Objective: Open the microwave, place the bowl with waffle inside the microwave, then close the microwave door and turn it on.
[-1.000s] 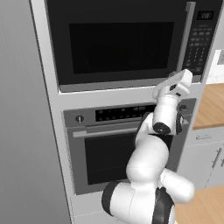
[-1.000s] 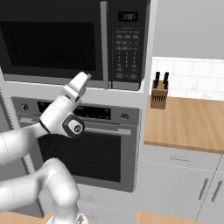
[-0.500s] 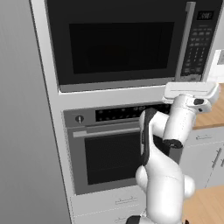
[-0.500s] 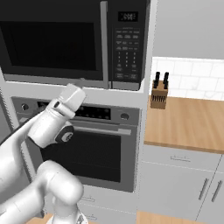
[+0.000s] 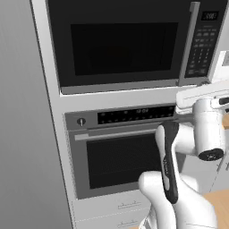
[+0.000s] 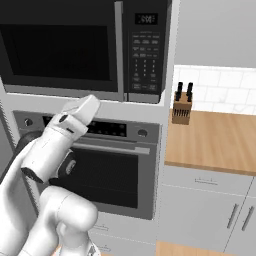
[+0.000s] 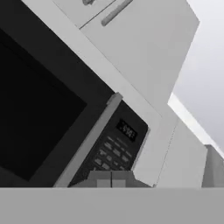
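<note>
The microwave (image 5: pixel 120 42) is built in above the oven, and its black door (image 6: pixel 55 47) is closed against the box. A vertical silver handle (image 5: pixel 193 42) runs beside the keypad strip (image 6: pixel 145 55). My hand (image 5: pixel 201 95) hangs just below the keypad, in front of the oven's control panel, apart from the door. In the hand view the handle (image 7: pixel 89 140) and keypad (image 7: pixel 111 153) rise diagonally, and my gripper (image 7: pixel 109 179) appears with both tips pressed together, holding nothing. The bowl is out of view.
A steel-fronted oven (image 5: pixel 120 156) with a horizontal handle sits under the microwave. To the right a wooden counter (image 6: pixel 215 140) carries a knife block (image 6: pixel 182 107), with grey cabinet fronts (image 6: pixel 210 215) below. A tall grey panel (image 5: pixel 27 134) flanks the left.
The arm has sunk a little in front of the oven, and the hand has rolled flat under the keypad. The microwave door has stayed closed.
</note>
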